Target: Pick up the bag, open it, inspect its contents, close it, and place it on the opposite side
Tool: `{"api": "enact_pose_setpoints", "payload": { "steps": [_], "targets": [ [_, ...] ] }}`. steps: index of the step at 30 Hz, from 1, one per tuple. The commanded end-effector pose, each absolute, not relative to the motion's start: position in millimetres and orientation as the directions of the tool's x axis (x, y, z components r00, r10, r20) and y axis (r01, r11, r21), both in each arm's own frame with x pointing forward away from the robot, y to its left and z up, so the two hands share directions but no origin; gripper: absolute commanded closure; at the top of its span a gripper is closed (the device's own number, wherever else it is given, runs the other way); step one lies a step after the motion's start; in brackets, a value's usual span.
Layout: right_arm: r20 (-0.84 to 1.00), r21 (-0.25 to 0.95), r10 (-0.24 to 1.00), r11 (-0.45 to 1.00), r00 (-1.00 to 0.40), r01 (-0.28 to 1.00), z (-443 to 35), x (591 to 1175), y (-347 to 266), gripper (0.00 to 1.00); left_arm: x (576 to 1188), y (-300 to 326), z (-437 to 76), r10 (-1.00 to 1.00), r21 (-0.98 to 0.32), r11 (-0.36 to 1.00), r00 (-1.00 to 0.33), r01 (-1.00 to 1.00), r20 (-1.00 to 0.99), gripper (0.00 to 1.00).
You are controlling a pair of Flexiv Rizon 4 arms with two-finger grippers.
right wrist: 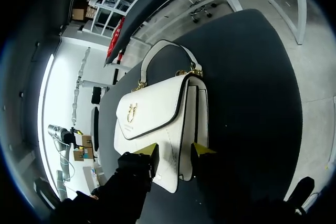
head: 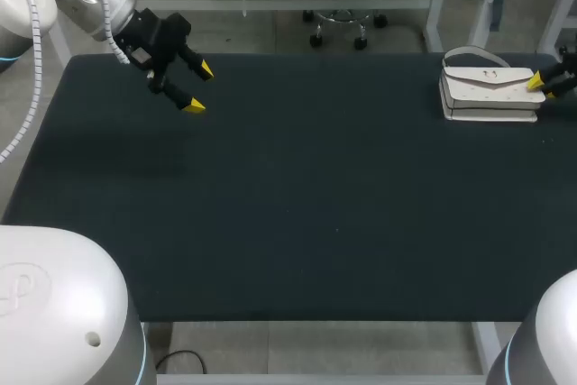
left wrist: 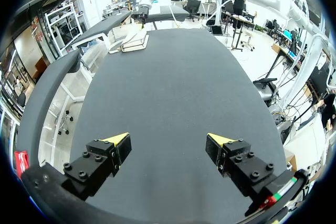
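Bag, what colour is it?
The bag is white with a gold clasp, clearest in the right wrist view.

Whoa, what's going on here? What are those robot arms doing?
The right gripper is pinching a white handbag at the far right corner of the black table, with one yellow-tipped finger on each side of the bag's end. The bag lies flat with its flap closed and has not been lifted yet. The left gripper hangs open over the far left of the table, holding nothing.
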State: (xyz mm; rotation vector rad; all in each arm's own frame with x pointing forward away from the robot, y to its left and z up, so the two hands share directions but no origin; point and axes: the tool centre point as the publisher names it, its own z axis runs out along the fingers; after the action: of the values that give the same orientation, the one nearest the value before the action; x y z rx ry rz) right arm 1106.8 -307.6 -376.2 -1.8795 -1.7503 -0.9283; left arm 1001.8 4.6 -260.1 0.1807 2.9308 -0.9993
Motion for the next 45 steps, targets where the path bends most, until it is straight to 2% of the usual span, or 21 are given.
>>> {"api": "enact_pose_setpoints", "payload": {
  "steps": [1, 3, 4, 5, 6, 13, 20, 37, 45],
  "targets": [
    [0.698, -0.258, 0.716, 0.267, -0.012, 0.929, -378.7, 1115.7, -307.1, 0.64, 1002.0, 4.0, -261.5, 0.096, -0.608, 0.784, -0.992, 0.124, -0.078, 0.0],
    [0.695, -0.262, 0.719, 0.268, -0.011, 0.927, -378.9, 1115.5, -305.8, 0.65, 1002.0, 4.0, -261.5, 0.096, -0.608, 0.784, -0.992, 0.124, -0.078, 0.0],
    [0.696, -0.266, 0.718, 0.27, -0.01, 0.926, -379.0, 1115.1, -305.3, 0.72, 1002.0, 4.0, -261.5, 0.096, -0.608, 0.784, -0.992, 0.124, -0.078, 0.0],
    [0.695, -0.267, 0.719, 0.27, -0.009, 0.925, -379.1, 1114.5, -304.8, 0.81, 1002.0, 4.0, -261.5, 0.096, -0.608, 0.784, -0.992, 0.124, -0.078, 0.0],
    [0.694, -0.269, 0.72, 0.271, -0.009, 0.924, -379.0, 1113.6, -304.5, 1.0, 1002.0, 4.0, -261.5, 0.096, -0.608, 0.784, -0.992, 0.124, -0.078, 0.0],
    [0.697, -0.284, 0.717, 0.283, -0.006, 0.916, -378.1, 1104.4, -303.5, 1.0, 1002.0, 4.0, -261.5, 0.096, -0.608, 0.784, -0.992, 0.124, -0.078, 0.0],
    [0.748, -0.272, 0.663, 0.331, -0.018, 0.904, -370.8, 1099.2, -293.6, 1.0, 1002.0, 4.0, -261.5, 0.096, -0.608, 0.784, -0.992, 0.124, -0.078, 0.0],
    [0.748, -0.272, 0.663, 0.331, -0.018, 0.904, -370.8, 1099.2, -293.6, 1.0, 1002.0, 4.0, -261.5, 0.096, -0.608, 0.784, -0.992, 0.124, -0.078, 0.0],
    [0.848, -0.188, 0.527, 0.408, -0.062, 0.893, -373.2, 1083.1, -245.4, 1.0, 1002.0, 4.0, -261.5, 0.096, -0.608, 0.784, -0.992, 0.124, -0.078, 0.0]
  ]
}}
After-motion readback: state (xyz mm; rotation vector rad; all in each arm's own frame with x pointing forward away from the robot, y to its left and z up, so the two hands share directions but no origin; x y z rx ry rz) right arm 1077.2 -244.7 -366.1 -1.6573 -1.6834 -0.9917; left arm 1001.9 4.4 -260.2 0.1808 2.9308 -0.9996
